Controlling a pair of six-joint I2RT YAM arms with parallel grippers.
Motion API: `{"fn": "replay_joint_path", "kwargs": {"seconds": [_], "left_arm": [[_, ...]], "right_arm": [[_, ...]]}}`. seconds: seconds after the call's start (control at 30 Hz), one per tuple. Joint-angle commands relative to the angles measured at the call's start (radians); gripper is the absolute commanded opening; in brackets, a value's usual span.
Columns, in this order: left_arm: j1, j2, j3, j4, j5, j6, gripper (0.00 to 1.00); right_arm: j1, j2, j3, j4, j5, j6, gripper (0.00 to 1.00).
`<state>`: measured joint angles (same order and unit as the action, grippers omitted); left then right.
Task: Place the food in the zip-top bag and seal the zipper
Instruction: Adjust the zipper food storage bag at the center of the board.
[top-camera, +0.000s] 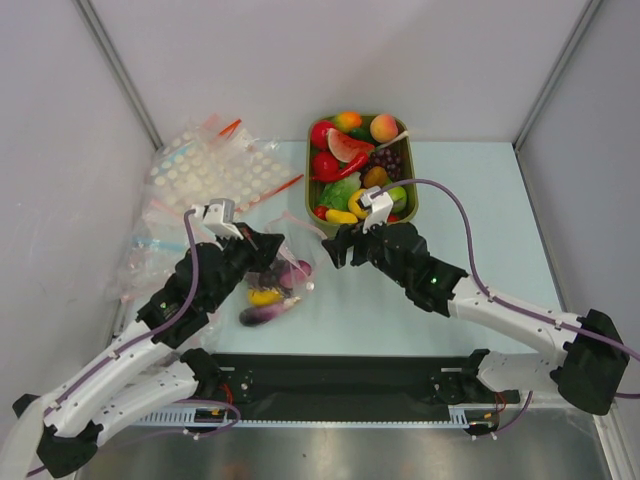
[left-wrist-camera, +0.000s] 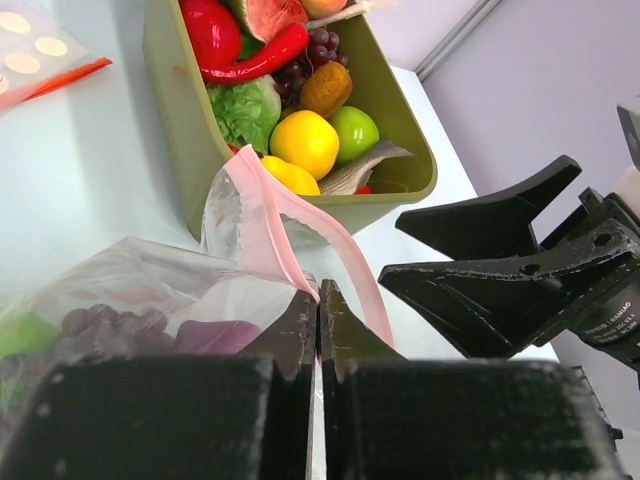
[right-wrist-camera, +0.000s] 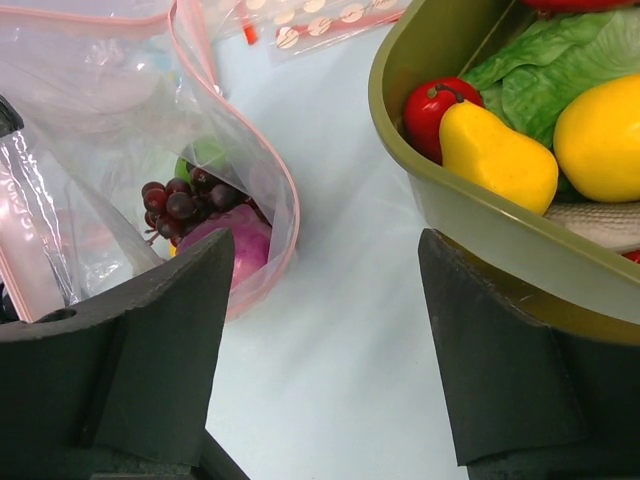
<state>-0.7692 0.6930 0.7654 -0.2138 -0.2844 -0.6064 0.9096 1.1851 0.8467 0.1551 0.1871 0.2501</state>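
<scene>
Beside the olive-green plastic tub (left-wrist-camera: 180, 130), on its near left, lies the clear thin plastic bag (top-camera: 285, 272). My left gripper (left-wrist-camera: 318, 302) is clamped on its pale pink zipper strip (left-wrist-camera: 262, 210) to hold the mouth up and open. My right gripper (right-wrist-camera: 320, 330) hangs spread and empty between tub rim and mouth, with open room beneath. Dark toy grapes (right-wrist-camera: 180, 200) sit inside

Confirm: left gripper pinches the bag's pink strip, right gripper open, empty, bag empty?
The zip-top bag is not empty: right wrist view shows dark grapes and a purple piece inside. Left gripper does pinch the pink strip; right gripper is open, empty.
</scene>
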Motion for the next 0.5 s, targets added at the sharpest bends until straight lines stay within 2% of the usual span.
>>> {"fn": "replay_joint_path", "kwargs": {"seconds": [0.0, 0.07, 0.2, 0.33, 0.37, 0.4, 0.47], "left_arm": [[0.001, -0.006, 0.008, 0.048, -0.013, -0.016, 0.0], [0.001, -0.009, 0.0, 0.053, -0.019, -0.018, 0.01], [-0.001, 0.003, 0.006, 0.054, -0.009, -0.018, 0.01], [-0.001, 0.019, 0.005, 0.063, 0.011, -0.018, 0.01], [-0.001, 0.026, 0.002, 0.07, 0.011, -0.019, 0.01], [0.001, 0.031, 0.005, 0.068, 0.014, -0.018, 0.01], [0.001, 0.055, 0.023, 0.056, 0.034, -0.016, 0.0]], "right_arm": [[-0.003, 0.014, 0.015, 0.029, -0.021, 0.008, 0.77], [-0.003, 0.025, 0.026, 0.021, -0.037, 0.008, 0.74], [-0.003, 0.053, 0.04, 0.012, -0.054, 0.006, 0.58], [-0.003, 0.074, 0.051, 0.011, -0.089, 0.006, 0.54], [-0.003, 0.08, 0.052, 0.011, -0.092, 0.006, 0.5], [-0.003, 0.084, 0.058, 0.008, -0.092, 0.006, 0.35], [-0.003, 0.091, 0.069, -0.009, -0.09, 0.006, 0.18]]}}
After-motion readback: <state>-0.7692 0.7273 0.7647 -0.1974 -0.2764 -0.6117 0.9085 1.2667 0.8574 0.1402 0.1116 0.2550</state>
